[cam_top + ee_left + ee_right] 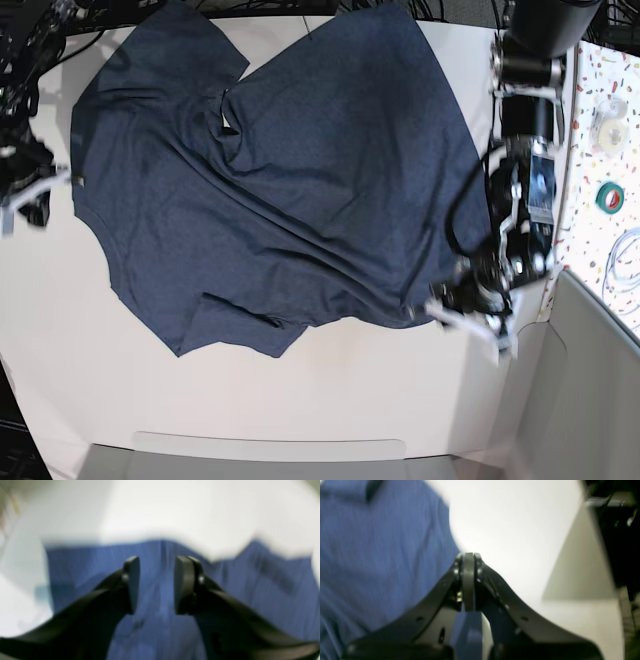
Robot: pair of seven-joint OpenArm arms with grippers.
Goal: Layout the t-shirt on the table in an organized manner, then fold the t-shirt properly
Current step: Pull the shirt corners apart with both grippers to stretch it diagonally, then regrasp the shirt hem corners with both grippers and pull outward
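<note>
Surface [330,395]: plain white, filling most of the base view; only about the bottom quarter of that frame is bare.

T-shirt [280,190]: dark navy, lying on the surface across the upper left and centre of the base view. It is not flat. Diagonal creases run from the upper left toward the lower right, one sleeve sits at the top left of the frame, and a folded-under flap shows at the lower left edge of the cloth. One corner of the shirt reaches toward the centre right of the frame. No lettering is visible on the exposed side.

Speckled strip [605,170]: narrow, white with coloured flecks, along the right edge of the base view, carrying a green-and-white roll [611,196].

Left gripper [156,585]: at the centre right of the base view, just beside the shirt's right corner. In the left wrist view the jaws stand apart with blue cloth visible behind the gap and nothing clamped between them; it is released. That view is blurred.

Right gripper [469,580]: at the left edge of the base view, beside the shirt's left margin. In the right wrist view the jaws are pressed together, clenched, at the border between cloth and white surface. Whether any fabric is pinched cannot be told.
</note>
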